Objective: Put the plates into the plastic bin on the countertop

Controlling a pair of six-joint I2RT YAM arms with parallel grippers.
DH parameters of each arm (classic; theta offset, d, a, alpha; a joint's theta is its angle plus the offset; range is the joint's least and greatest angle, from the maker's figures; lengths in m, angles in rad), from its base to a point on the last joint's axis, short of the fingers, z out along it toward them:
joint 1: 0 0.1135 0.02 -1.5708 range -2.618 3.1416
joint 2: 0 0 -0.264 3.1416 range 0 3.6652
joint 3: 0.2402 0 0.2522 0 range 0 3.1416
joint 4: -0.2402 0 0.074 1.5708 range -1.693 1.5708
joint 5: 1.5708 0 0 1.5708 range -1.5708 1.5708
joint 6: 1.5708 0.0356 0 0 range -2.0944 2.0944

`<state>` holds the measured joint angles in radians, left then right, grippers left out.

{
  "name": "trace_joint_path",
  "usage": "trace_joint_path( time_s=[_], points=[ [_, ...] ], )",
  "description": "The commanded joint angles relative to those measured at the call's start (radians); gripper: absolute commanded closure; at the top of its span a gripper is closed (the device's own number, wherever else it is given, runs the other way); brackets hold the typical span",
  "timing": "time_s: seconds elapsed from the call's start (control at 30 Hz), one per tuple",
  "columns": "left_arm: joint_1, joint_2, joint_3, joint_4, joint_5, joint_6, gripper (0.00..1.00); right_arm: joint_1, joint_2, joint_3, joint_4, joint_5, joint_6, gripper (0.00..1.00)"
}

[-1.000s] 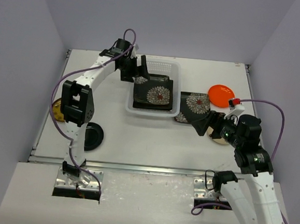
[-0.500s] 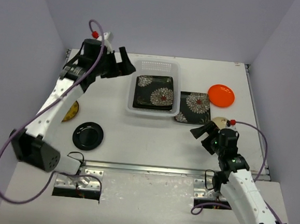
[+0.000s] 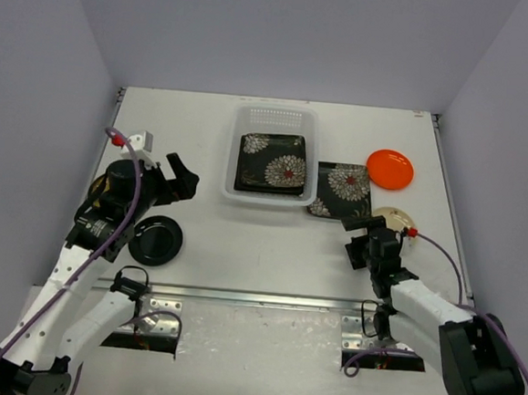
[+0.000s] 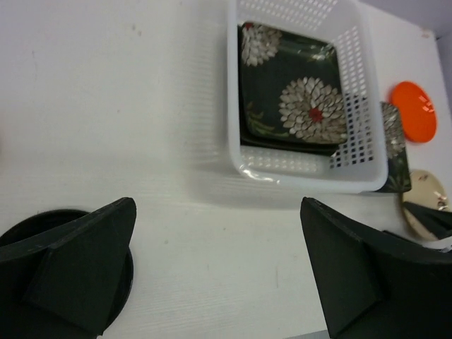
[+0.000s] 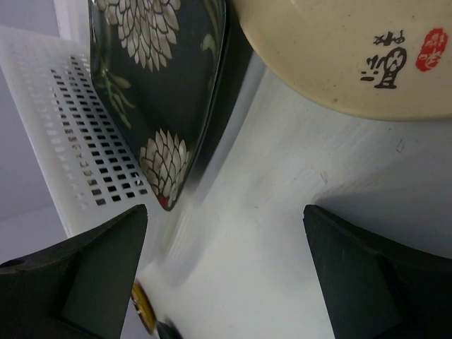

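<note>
The plastic bin (image 3: 231,188) stands at the back middle of the countertop (image 3: 242,242) and holds a black flower plate (image 3: 270,163), with dark edges of other plates under it. A second flower plate (image 3: 342,190) leans on the bin's right side. The orange plate (image 3: 390,168), the beige plate (image 3: 395,217) and the black round plate (image 3: 155,240) lie on the countertop. My left gripper (image 3: 185,175) is open and empty above the black round plate (image 4: 14,233). My right gripper (image 3: 354,241) is open and empty, low, just near of the leaning plate (image 5: 162,78) and the beige plate (image 5: 353,49).
A yellow patterned plate (image 5: 143,307) shows far off in the right wrist view; in the top view my left arm hides it. The left wrist view shows the bin (image 4: 296,164), the orange plate (image 4: 415,120) and the beige plate (image 4: 427,201). A metal rail (image 3: 256,298) runs along the front edge.
My left arm has swung from the bin back to the near left, leaving the flower plate in the bin. My right arm has drawn back and down toward the front edge.
</note>
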<state>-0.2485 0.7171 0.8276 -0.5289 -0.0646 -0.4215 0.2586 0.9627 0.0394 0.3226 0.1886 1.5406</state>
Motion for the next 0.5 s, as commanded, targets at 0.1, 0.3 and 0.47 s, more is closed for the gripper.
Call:
trace_joint_path(
  time_s=[0.1, 0.3, 0.47],
  points=[
    [-0.003, -0.13, -0.085, 0.075, 0.015, 0.036, 0.0, 0.069, 0.313, 0.084, -0.017, 0.206, 0.278, 0.15],
    [-0.003, -0.179, -0.108, 0.09, 0.018, 0.032, 0.0, 0.07, 0.542, 0.144, 0.069, 0.195, 0.357, 0.53],
    [-0.003, -0.17, -0.11, 0.098, 0.053, 0.044, 0.0, 0.071, 0.661, 0.188, 0.095, 0.2, 0.386, 0.72]
  ],
)
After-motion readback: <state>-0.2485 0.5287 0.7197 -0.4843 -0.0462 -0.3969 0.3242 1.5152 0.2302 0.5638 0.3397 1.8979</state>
